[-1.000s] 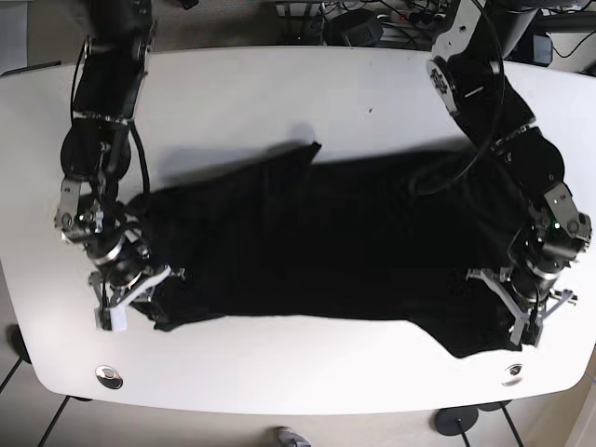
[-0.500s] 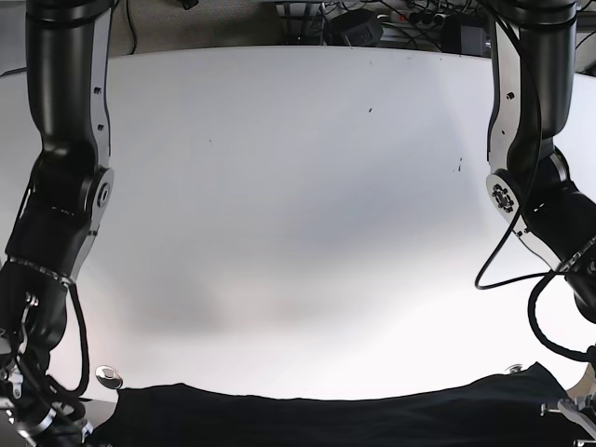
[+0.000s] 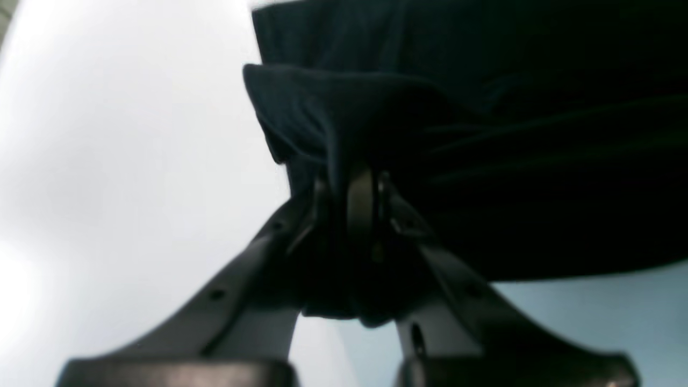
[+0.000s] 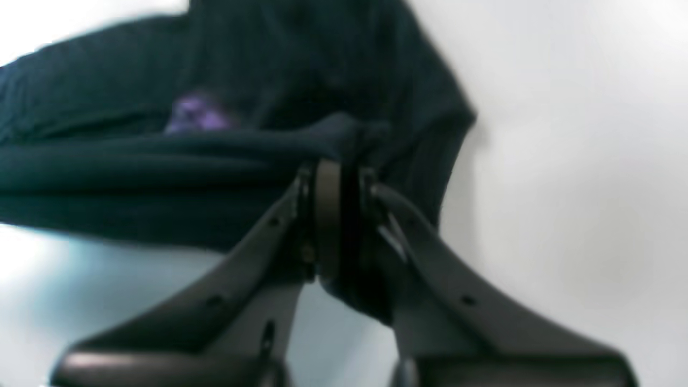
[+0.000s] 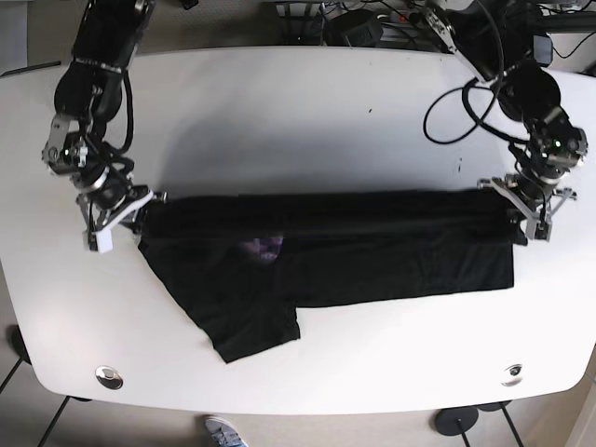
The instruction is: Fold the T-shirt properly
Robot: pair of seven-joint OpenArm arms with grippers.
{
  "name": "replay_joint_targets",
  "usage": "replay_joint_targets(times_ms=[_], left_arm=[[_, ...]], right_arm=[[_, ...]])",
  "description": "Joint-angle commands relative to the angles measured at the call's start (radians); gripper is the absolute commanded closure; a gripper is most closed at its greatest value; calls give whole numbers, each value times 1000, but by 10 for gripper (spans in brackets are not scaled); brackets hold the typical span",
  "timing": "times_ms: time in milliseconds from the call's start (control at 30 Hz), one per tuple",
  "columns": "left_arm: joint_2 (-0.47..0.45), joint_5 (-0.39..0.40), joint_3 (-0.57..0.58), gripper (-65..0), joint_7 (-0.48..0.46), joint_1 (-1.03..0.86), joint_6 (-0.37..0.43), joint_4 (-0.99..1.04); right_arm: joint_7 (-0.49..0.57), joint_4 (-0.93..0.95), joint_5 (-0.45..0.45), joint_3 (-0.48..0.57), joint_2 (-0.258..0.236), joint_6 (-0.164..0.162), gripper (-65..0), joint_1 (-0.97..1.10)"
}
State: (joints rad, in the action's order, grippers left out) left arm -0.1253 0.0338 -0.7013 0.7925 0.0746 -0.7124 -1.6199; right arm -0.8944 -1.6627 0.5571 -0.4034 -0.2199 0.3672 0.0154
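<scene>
The black T-shirt lies stretched sideways across the white table, doubled over, with one part sticking out toward the front left. A purple label shows near its left end and also in the right wrist view. My left gripper is shut on the shirt's far right corner, seen close up. My right gripper is shut on the far left corner. Both hold the fabric low over the table.
Two metal grommets sit near the table's front edge, left and right. Cables and equipment lie behind the far edge. A shoe shows on the floor in front.
Both grippers have carried the shirt's edge from near the front of the table back to the middle. The shirt, held up in the air before, now lies doubled over.
</scene>
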Motion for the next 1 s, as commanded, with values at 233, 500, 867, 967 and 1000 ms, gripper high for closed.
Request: replay_joint_targets(times_ms=[233, 500, 867, 967, 1000], left_arm=[[-3, -8, -130, 0, -32, -197, 14, -101], [-1, -8, -174, -6, -32, -373, 14, -107], [-10, -8, -174, -299, -29, -361, 14, -201], [-7, -8, -172, -299, -29, -355, 14, -285], [-4, -8, -171, -299, -29, -341, 14, -300]], right_arm=[[31, -156, 114, -102, -19, -3, -21, 337], [30, -162, 131, -73, 18, 22, -25, 484], [-30, -339, 131, -81, 15, 69, -457, 539], [-27, -336, 128, -81, 14, 69, -457, 504], [-27, -322, 119, -75, 15, 69, -457, 464]])
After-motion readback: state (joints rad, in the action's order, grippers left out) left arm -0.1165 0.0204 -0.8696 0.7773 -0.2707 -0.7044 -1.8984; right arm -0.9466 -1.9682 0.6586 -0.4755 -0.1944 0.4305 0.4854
